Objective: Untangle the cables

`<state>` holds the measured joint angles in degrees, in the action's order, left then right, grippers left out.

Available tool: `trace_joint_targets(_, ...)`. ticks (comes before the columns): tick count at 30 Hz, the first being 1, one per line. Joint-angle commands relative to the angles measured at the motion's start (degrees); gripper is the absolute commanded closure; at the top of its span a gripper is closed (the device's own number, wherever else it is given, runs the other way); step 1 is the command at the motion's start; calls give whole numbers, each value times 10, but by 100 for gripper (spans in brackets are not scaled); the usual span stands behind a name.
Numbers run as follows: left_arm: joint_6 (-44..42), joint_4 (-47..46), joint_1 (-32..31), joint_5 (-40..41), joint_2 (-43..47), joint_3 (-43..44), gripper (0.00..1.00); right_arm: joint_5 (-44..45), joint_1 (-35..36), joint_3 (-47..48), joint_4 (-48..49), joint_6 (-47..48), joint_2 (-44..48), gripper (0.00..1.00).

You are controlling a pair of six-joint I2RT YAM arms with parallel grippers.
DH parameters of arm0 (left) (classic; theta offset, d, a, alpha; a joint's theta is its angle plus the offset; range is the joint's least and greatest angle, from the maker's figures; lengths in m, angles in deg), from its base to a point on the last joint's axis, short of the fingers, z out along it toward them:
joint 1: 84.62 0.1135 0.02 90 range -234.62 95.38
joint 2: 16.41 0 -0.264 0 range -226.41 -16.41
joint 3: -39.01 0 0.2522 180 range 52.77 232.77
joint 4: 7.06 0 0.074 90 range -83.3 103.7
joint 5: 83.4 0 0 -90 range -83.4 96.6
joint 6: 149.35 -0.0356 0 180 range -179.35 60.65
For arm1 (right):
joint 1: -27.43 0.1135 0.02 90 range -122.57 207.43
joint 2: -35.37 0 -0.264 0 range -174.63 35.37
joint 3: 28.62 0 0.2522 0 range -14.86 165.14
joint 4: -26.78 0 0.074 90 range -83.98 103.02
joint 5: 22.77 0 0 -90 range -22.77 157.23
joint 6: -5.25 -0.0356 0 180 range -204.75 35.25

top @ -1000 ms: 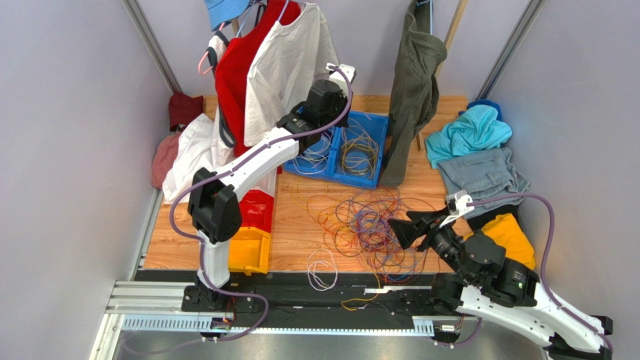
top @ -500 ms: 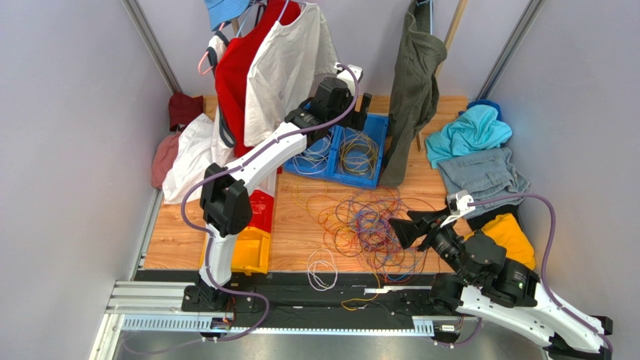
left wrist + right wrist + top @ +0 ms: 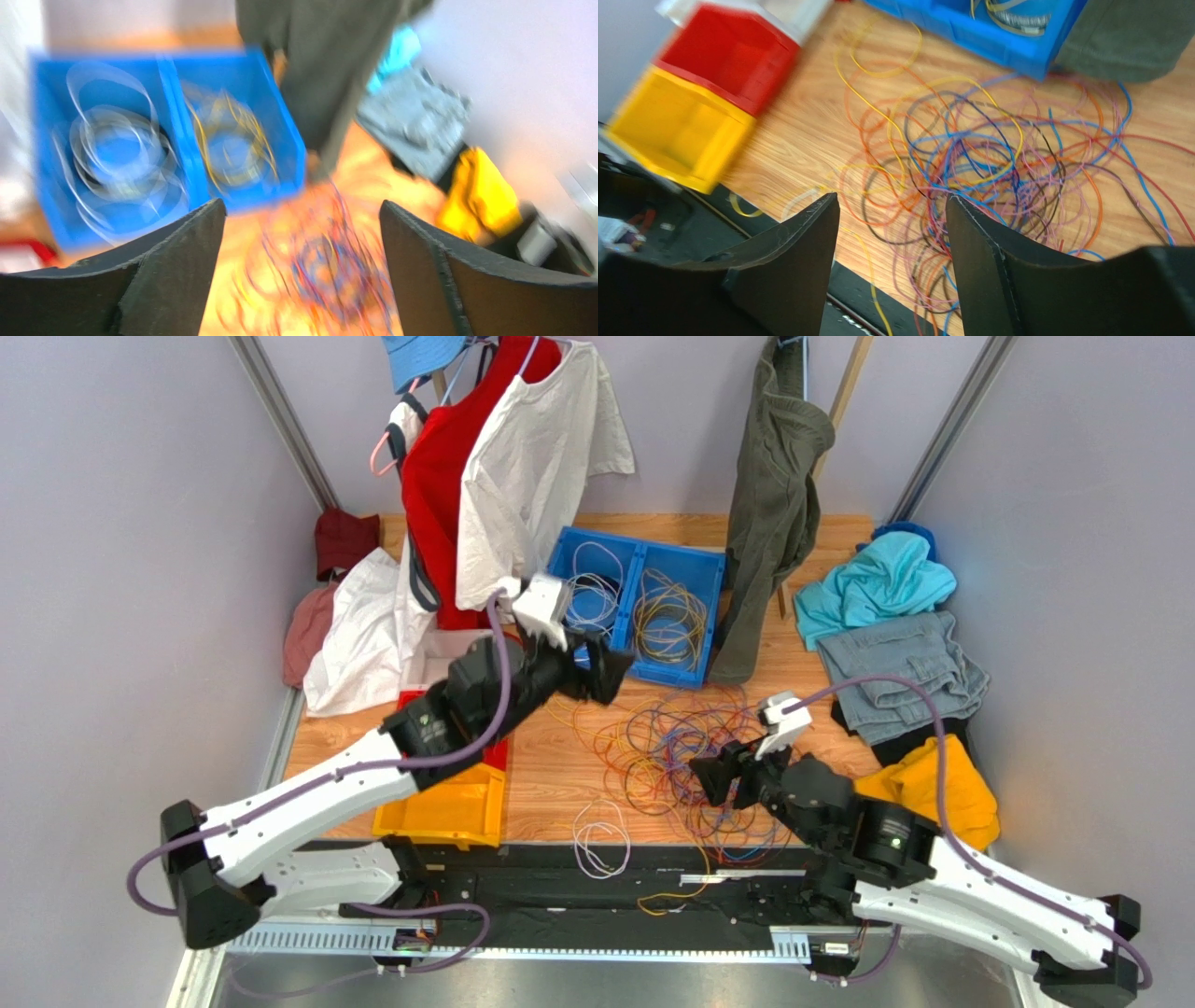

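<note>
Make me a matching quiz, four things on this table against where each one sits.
1 tangled cables
2 white cable loop
3 yellow cable coil
4 yellow bin

A next to the red bin
B in the blue bin's right compartment
C alone by the table's near edge
D spread across the table's middle

Pairs: 1-D, 2-C, 3-B, 4-A
</note>
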<state>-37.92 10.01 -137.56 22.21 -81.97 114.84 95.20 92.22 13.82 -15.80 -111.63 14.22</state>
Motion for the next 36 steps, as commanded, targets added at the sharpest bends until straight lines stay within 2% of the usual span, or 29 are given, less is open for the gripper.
trace_joint_targets(1,97,-2,-54,44,57,-134,14,12,0,-31,57,-32,-58,41)
trace_joint_targets(5,140,52,-126,103,135,-197,16,27,-10,-42,97,-56,-178,43)
trace_joint_targets(8,161,48,-172,102,155,-226,19,14,-40,-35,134,-68,-264,42)
trace_joint_targets(12,179,44,-198,100,154,-245,19,-18,-86,-19,171,-72,-350,41)
trace_joint_targets(17,203,43,-228,107,173,-277,19,9,-91,8,155,-69,-435,36)
trace_joint_targets(21,215,44,-232,109,199,-304,19,9,-97,19,159,-76,-504,37)
trace_joint_targets(24,218,56,-233,117,220,-310,19,-5,-100,30,167,-81,-544,51)
trace_joint_targets(25,218,67,-233,124,233,-310,20,-10,-102,35,167,-81,-550,67)
trace_joint_targets(27,217,81,-233,134,249,-310,19,-19,-101,44,164,-78,-545,85)
trace_joint_targets(28,218,103,-233,150,272,-309,19,-31,-97,54,163,-75,-532,98)
trace_joint_targets(33,209,180,-233,241,399,-298,19,0,-30,128,152,-12,-387,100)
trace_joint_targets(36,177,192,-233,277,485,-296,18,-9,-25,215,114,25,-356,100)
